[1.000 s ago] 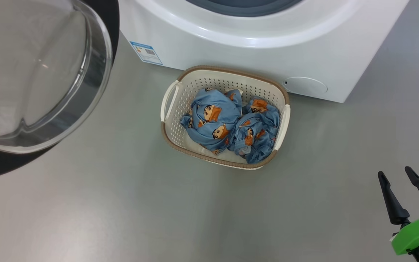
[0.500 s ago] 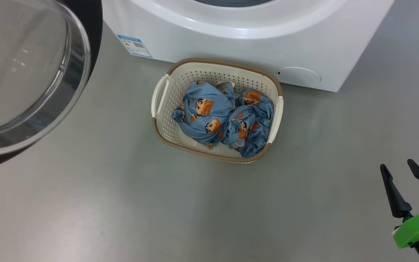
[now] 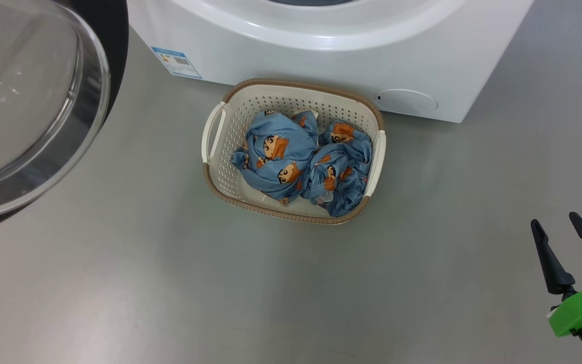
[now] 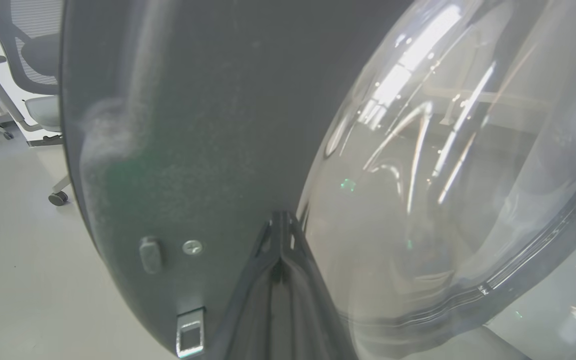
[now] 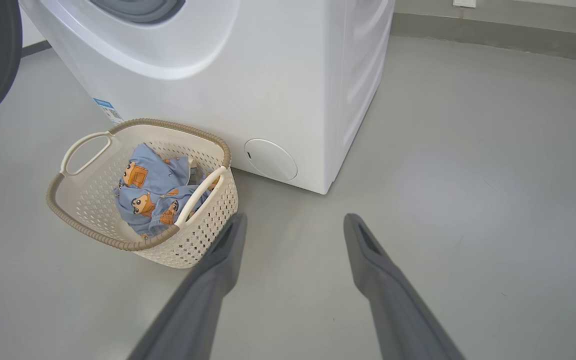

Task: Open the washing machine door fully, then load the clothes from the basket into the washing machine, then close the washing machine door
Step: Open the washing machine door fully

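Glossy black rim and clear glass bowl mark the washing machine door (image 3: 43, 111), which stands open at the left, clear of the white washing machine (image 3: 321, 60). The cream basket (image 3: 224, 174) sits on the grey floor (image 3: 220, 293) just in front of the machine, with both blue cartoon-print clothes (image 3: 301, 162) bunched side by side inside it. The left gripper (image 4: 279, 240), fingers pressed together, points at the door's inner face where rim meets glass. The right gripper (image 3: 553, 219) hangs spread and empty, well apart from the basket.
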Robot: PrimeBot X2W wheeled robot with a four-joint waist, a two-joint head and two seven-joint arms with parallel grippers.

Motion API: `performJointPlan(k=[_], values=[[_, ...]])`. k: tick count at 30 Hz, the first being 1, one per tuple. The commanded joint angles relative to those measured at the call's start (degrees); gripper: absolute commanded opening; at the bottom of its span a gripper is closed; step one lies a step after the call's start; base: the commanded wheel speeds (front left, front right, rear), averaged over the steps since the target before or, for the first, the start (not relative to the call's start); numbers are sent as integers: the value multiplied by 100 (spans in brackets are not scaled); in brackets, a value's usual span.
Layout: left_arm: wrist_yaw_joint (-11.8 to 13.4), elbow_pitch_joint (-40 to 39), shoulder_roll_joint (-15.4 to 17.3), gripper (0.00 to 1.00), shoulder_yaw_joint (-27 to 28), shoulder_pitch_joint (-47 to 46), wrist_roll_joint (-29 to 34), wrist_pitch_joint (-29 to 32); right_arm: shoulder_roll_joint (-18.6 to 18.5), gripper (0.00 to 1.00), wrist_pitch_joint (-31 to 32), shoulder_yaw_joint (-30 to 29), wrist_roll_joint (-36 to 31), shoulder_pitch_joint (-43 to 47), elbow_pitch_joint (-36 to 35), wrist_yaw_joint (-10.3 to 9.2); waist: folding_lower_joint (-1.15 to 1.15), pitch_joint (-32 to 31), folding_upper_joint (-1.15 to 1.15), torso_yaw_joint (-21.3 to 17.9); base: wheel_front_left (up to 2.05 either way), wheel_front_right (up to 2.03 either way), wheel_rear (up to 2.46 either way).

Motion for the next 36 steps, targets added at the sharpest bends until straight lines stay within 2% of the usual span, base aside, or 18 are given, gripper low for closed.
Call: performJointPlan(k=[1, 16, 19, 22, 23, 24, 28, 36], values=[[9, -132, 465, 0, 121, -73, 76, -30, -74, 100, -76, 123, -48, -27, -92, 12, 0, -25, 0, -4, 0, 0, 0], [-104, -765, 36, 1, 3, 763, 233, -30, 111, 100, -76, 147, -22, 192, -39, 12, 0, -547, 0, 7, 0, 0, 0], [-146, -906, -19, 24, -48, 979, 242, -30, 148, 100, -76, 171, -16, 216, -27, 12, 0, -652, 0, -4, 0, 0, 0], [-188, -1083, -92, 53, -75, 1183, 190, -30, 193, 100, -76, 170, -7, 252, -12, 12, 0, -768, 0, -13, 0, 0, 0], [-202, -1137, -117, 85, -94, 1248, 169, -30, 212, 100, -76, 165, -4, 269, -8, 12, 0, -807, 0, -14, 0, 0, 0], [-217, -1180, -150, 100, -115, 1310, 129, -30, 232, 100, -76, 156, 0, 289, -6, 12, 0, -847, 0, -16, 0, 0, 0], [-255, -1314, -279, 100, -171, 1515, -128, -30, 325, 100, -76, 111, 14, 389, 4, 12, 0, -1004, 0, -30, 0, 0, 0], [-265, -2045, -455, 100, -983, 2147, -554, -30, 441, 100, -76, 34, 31, 506, -11, 12, 0, -1182, 0, -179, 0, 0, 0]])
